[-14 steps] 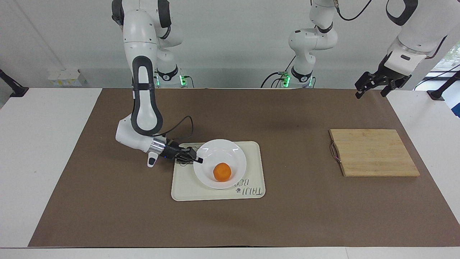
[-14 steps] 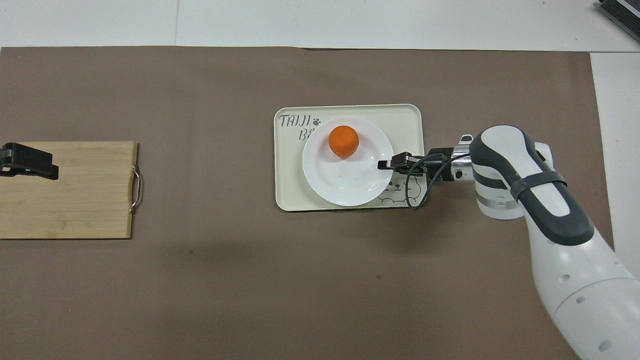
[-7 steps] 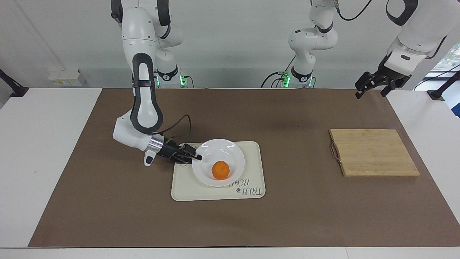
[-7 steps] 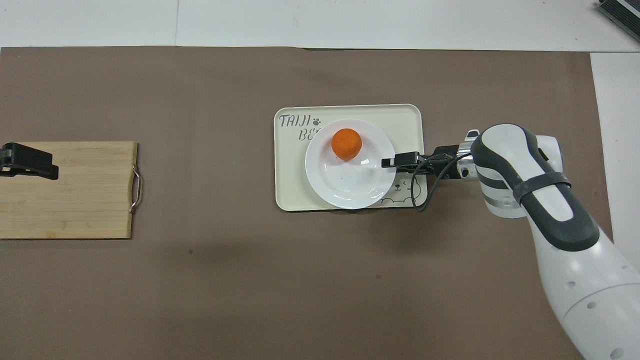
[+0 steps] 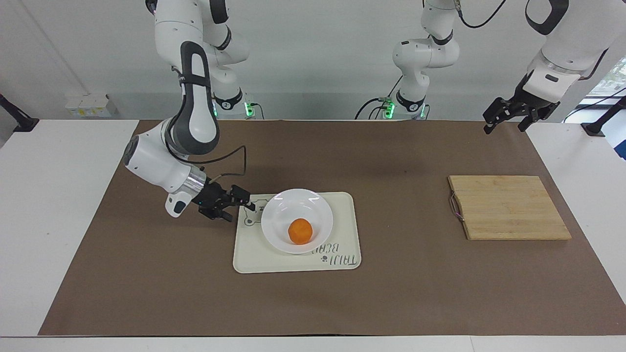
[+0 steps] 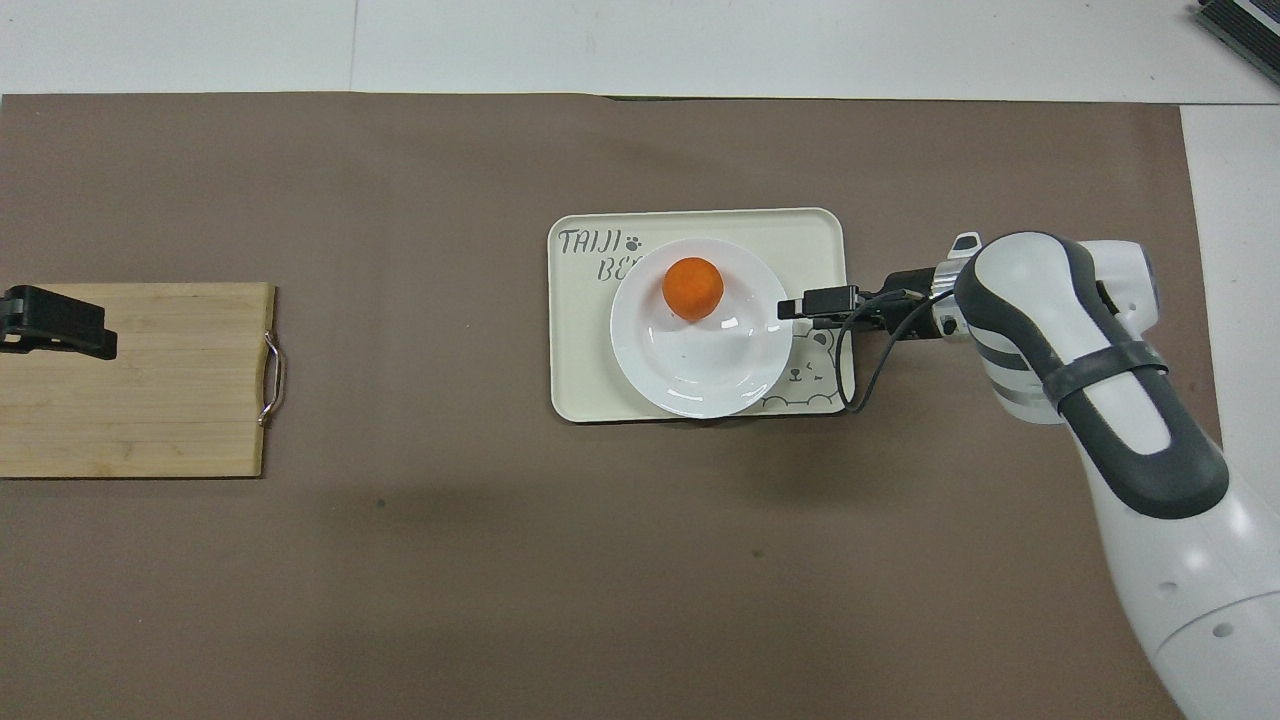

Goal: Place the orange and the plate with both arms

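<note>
Orange-wise, the small round bright-orange fruit (image 5: 300, 231) is sat in the glossy white round plate (image 5: 279, 217), which is parked on the cream rectangular tray (image 5: 342, 254) mid-desk. Right black two-finger gripper (image 5: 238, 204) is spread open, empty, just off the plate's rim. Left gripper (image 5: 503, 117) is held over the desk's corner near the bamboo cutting board (image 5: 508, 208), fingers apart.

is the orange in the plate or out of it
In it. The orange sits inside the rim of the plate, on the part farther from the robots, and the plate rests flat on the cream tray.
</note>
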Available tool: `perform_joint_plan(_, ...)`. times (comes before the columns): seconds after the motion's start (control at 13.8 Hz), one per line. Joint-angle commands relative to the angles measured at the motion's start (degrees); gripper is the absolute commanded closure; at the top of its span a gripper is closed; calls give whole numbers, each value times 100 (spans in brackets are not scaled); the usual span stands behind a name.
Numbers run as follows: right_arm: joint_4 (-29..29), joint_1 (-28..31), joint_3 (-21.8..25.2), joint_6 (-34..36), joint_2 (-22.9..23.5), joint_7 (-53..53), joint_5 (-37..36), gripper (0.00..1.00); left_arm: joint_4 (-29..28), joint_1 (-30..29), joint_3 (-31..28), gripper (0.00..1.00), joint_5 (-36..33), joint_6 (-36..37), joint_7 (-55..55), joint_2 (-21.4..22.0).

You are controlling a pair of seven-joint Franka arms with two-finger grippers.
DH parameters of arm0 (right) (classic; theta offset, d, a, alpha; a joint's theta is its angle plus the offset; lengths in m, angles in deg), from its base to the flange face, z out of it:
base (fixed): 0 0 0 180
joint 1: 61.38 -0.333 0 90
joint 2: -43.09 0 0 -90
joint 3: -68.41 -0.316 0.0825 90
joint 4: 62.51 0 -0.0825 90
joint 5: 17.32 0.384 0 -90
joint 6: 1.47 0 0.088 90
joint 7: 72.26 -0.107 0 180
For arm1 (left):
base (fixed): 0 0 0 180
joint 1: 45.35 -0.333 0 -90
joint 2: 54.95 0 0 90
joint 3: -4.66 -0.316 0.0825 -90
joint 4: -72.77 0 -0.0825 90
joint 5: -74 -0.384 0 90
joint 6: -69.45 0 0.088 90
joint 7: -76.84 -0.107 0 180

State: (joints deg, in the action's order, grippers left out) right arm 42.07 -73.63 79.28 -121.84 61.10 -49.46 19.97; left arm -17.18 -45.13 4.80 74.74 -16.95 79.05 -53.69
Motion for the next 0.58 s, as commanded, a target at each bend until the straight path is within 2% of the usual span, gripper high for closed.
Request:
perform_joint_plan(0.0,98,47,-50,66,-621,-792,-1404,0,-13,-22,12,0,-30,80,60,32)
perform_joint_plan(0.14,98,47,-42,433,-894,-1397,-1855,0,-13,-22,12,0,-30,80,51,32)
perform_joint_plan(0.36,98,47,-41,1075,-1377,-3031,-2197,0,-13,-22,12,0,-30,80,60,32)
perform_joint_plan(0.51,107,47,-41,1584,-1729,-3430,-2505,0,-13,-22,12,0,-30,80,51,32)
